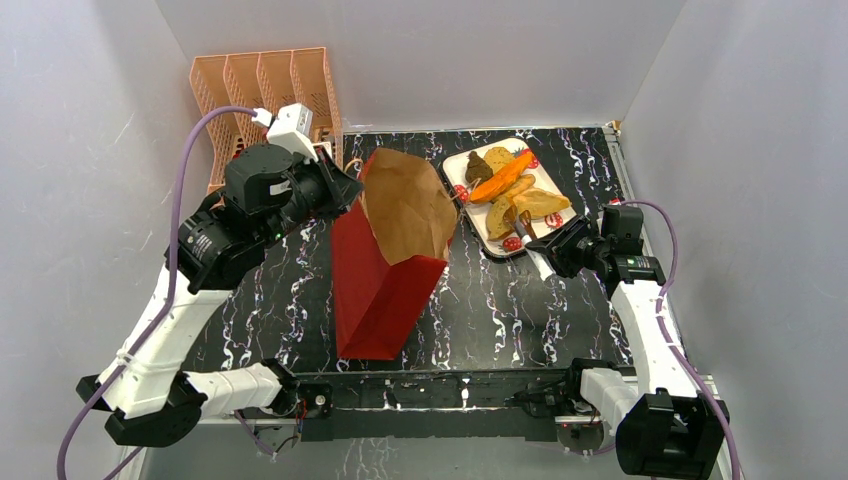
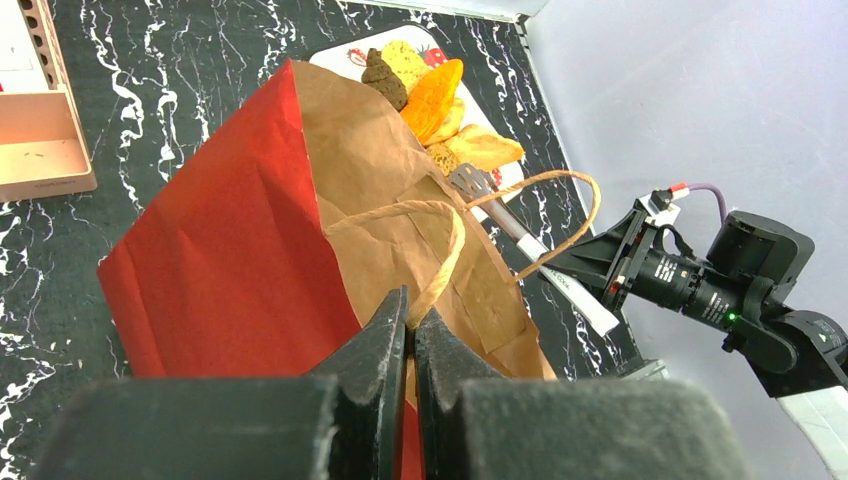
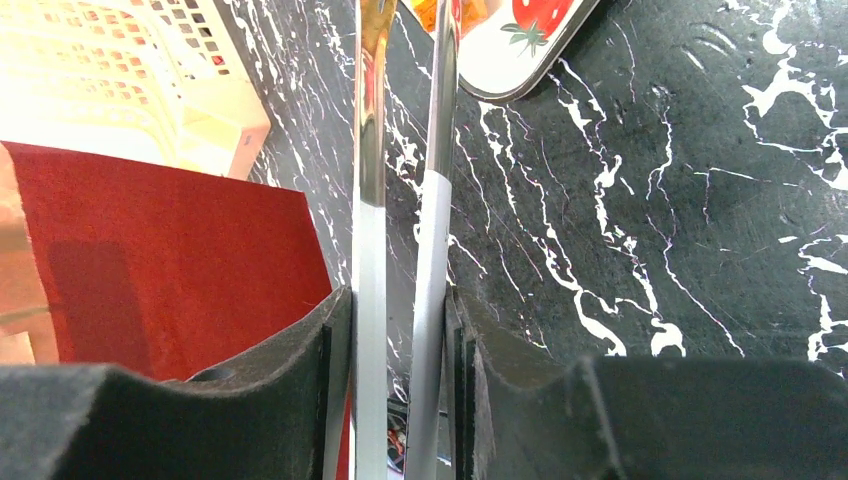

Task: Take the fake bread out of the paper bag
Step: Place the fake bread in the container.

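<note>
The paper bag (image 1: 385,285), red outside and brown kraft inside, leans across the middle of the table with its mouth raised toward the back. My left gripper (image 2: 410,305) is shut on one tan cord handle (image 2: 442,255) at the mouth (image 1: 350,185). Several fake bread pieces (image 1: 510,185), in yellow, tan, orange and dark brown, lie on a strawberry-print plate (image 1: 553,183) to the right of the bag (image 2: 435,100). My right gripper (image 3: 398,300) holds metal tongs (image 3: 370,150), whose tips reach the plate's near edge (image 1: 520,228). No bread shows inside the bag.
A peach slotted organiser (image 1: 265,90) stands at the back left, close behind the left wrist. White walls enclose the black marbled table on three sides. The right arm (image 2: 700,285) sits near the table's right edge.
</note>
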